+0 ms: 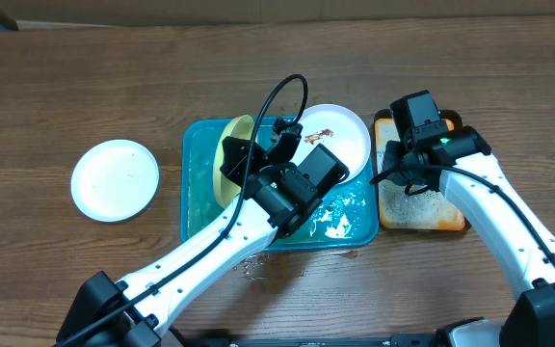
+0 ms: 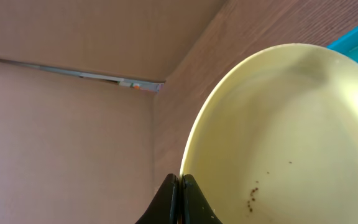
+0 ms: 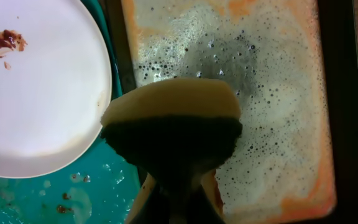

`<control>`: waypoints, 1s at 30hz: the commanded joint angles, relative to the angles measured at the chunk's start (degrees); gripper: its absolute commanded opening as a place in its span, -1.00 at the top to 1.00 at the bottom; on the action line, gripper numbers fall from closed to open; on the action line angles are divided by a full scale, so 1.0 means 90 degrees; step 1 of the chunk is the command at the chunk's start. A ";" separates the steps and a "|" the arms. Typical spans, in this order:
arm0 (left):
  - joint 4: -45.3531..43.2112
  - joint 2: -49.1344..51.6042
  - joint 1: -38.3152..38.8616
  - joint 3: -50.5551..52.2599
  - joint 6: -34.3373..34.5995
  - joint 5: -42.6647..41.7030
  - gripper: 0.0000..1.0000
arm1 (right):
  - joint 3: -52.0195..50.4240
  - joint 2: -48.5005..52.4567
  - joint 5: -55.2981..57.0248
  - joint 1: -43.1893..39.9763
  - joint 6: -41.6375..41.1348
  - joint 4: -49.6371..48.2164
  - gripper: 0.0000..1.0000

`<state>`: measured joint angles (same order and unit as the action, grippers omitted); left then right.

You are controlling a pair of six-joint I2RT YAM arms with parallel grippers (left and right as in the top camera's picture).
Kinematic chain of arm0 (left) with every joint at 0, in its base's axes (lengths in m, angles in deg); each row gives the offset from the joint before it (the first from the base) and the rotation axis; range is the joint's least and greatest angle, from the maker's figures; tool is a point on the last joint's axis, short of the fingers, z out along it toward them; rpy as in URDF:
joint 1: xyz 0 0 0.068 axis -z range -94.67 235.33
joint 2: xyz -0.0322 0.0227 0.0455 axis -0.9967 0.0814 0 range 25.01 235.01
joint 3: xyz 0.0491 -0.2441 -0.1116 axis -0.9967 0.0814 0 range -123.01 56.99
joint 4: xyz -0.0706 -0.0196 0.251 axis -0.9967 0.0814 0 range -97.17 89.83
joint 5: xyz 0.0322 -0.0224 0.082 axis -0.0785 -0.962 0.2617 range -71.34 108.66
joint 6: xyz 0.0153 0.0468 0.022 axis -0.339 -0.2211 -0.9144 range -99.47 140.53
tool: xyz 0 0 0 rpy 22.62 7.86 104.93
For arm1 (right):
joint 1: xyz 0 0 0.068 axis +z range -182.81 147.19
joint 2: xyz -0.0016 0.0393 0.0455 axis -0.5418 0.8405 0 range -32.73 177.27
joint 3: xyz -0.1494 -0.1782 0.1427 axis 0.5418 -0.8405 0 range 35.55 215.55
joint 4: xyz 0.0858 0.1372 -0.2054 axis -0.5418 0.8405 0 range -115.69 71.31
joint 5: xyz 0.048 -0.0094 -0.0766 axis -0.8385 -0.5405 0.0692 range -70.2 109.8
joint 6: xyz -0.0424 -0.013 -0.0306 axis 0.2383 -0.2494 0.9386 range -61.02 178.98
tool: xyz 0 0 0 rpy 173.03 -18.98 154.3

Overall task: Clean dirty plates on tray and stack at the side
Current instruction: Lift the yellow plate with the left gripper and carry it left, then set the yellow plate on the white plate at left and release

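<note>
The teal tray [image 1: 197, 207] lies at the table's centre. My left gripper [image 1: 237, 166] is shut on the rim of the pale yellow-green plate [image 1: 231, 154] and holds it tilted on edge over the tray's left part. In the left wrist view the jaws [image 2: 180, 186] pinch that plate [image 2: 291, 137], which has a few brown specks. A white plate [image 1: 343, 135] with a brown smear rests on the tray's far right corner and shows in the right wrist view [image 3: 36, 93]. Another white plate [image 1: 116, 179] sits on the table at the left. My right gripper [image 1: 400, 173] is shut on a yellow and dark sponge [image 3: 173, 118].
The narrower black tray [image 1: 422, 207] with soapy foam [image 3: 278, 93] stands right of the teal tray, under the sponge. Foam and water lie on the teal tray's floor [image 1: 340, 217]. A cable loops above the left arm [image 1: 292, 92].
</note>
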<state>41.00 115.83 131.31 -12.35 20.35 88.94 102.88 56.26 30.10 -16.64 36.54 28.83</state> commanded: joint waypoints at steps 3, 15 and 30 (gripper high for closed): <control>0.0024 -0.0022 -0.0206 -0.0015 0.0301 0.0032 0.92 | 0.0063 -0.0029 -0.0005 -0.0019 -0.0010 -0.0015 0.93; 0.0882 -0.0877 -0.2108 -0.0238 0.1406 -0.2990 0.92 | 0.0063 -0.0029 -0.0002 -0.0019 -0.0007 0.0007 0.93; 0.0709 -0.1239 -0.6227 -0.0231 0.1328 -0.7009 0.92 | 0.0063 -0.0029 -0.0002 -0.0019 -0.0007 0.0063 0.93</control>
<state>47.68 103.77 80.08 -13.25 31.32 34.76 102.88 56.26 30.10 -16.64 36.56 29.49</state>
